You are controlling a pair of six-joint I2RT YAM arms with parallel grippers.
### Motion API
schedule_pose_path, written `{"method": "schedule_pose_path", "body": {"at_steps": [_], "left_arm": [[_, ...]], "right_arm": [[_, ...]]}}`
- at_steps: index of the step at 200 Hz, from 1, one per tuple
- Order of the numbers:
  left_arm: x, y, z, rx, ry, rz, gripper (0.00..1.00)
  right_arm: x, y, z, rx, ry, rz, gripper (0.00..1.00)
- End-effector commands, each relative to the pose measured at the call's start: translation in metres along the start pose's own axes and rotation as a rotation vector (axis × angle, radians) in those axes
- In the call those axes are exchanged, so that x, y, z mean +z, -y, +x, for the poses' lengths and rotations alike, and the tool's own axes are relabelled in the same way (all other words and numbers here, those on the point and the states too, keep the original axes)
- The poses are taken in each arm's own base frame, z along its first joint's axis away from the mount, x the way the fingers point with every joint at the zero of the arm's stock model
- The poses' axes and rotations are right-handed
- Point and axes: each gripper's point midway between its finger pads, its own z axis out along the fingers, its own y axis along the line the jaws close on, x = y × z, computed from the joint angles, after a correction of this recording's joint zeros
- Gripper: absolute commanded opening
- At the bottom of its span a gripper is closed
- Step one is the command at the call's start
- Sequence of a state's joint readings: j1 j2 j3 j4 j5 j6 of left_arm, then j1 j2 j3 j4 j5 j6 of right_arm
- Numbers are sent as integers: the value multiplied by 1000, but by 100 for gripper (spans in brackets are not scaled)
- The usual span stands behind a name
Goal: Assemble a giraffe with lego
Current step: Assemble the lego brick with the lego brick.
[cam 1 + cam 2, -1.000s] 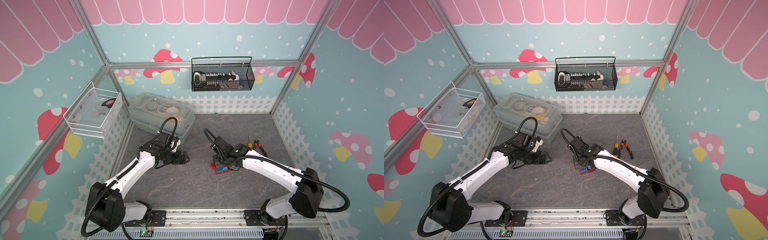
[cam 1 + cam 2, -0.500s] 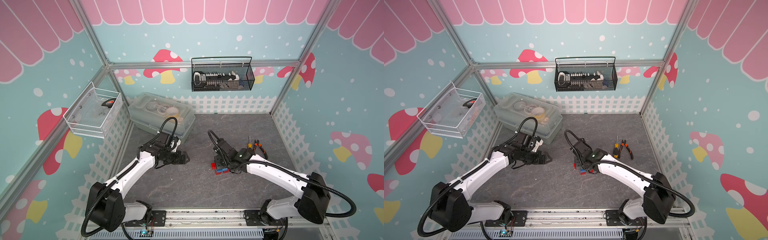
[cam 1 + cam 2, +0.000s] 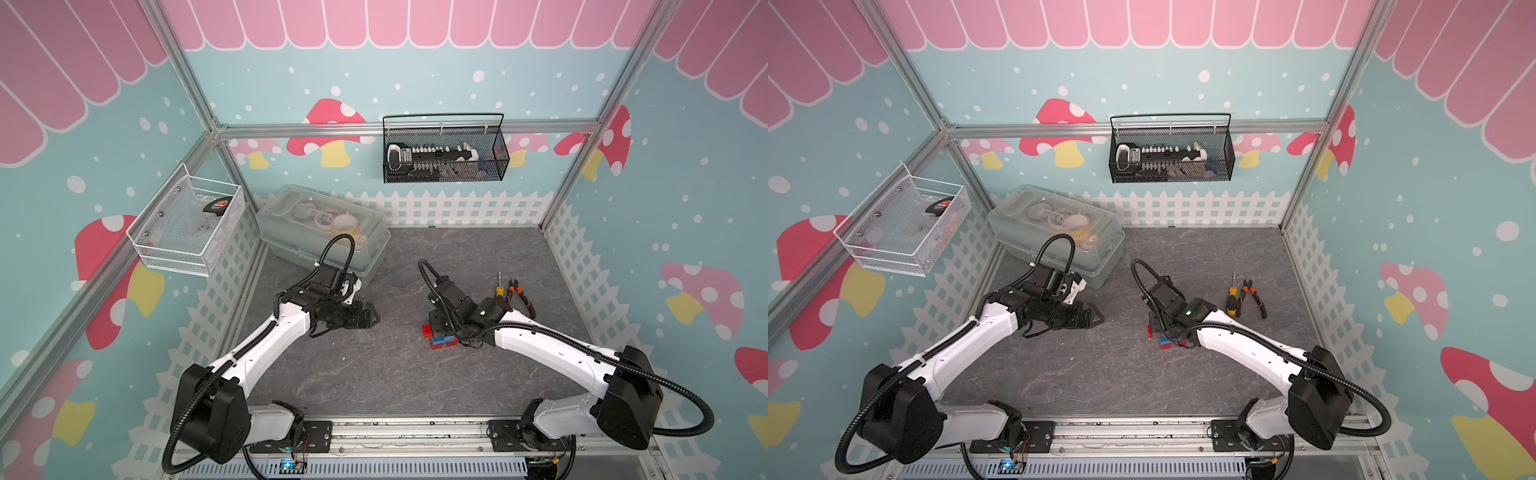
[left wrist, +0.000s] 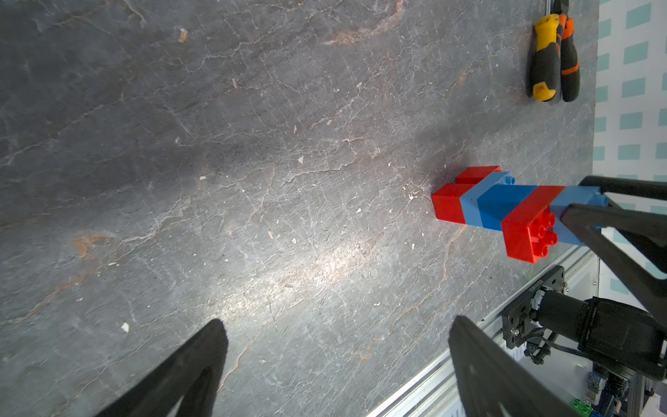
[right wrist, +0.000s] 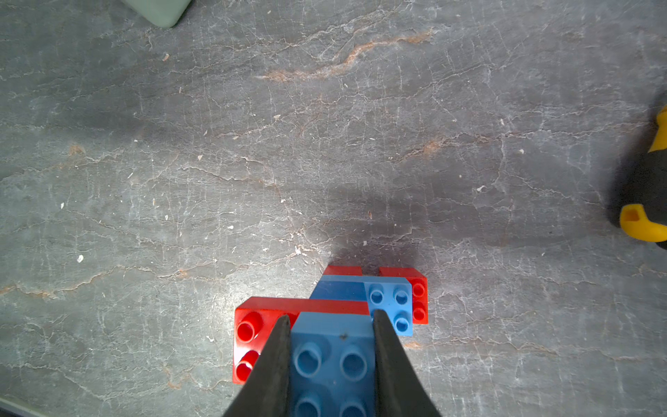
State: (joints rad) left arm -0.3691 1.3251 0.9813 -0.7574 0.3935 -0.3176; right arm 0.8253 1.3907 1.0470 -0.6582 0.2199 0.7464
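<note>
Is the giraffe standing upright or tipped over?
Upright: the giraffe stands on both red legs, right pincer clamping its light-blue top.

1. In a top view, the left gripper [image 3: 371, 318] hovers just at 9 o'clock from the middle of the grey mat [image 3: 374, 374], with its jaws spread.
2. The right gripper [image 3: 440, 326] sits on the giraffe [image 3: 441, 341], near 3 o'clock. Red and blue bricks show beneath it.
3. A screwdriver [image 3: 498, 289] and pliers [image 3: 517, 293] lie side by side at 2 o'clock.
4. A clear lidded box [image 3: 291, 216] stands at 11 o'clock.
</note>
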Motion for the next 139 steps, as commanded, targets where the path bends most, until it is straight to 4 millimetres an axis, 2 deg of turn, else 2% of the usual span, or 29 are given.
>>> {"method": "schedule_pose_path", "body": {"at_steps": [1, 48, 87, 139], "left_arm": [[2, 2, 1, 7, -1, 7, 96], [1, 2, 0, 7, 0, 7, 96], [2, 1, 0, 5, -1, 6, 96], [2, 1, 1, 5, -2, 4, 96]], "right_arm": [[26, 41, 90, -39, -338, 154, 13], [19, 39, 84, -39, -307, 139, 14], [7, 33, 62, -50, -236, 114, 21], [1, 24, 36, -90, -157, 92, 29]]}}
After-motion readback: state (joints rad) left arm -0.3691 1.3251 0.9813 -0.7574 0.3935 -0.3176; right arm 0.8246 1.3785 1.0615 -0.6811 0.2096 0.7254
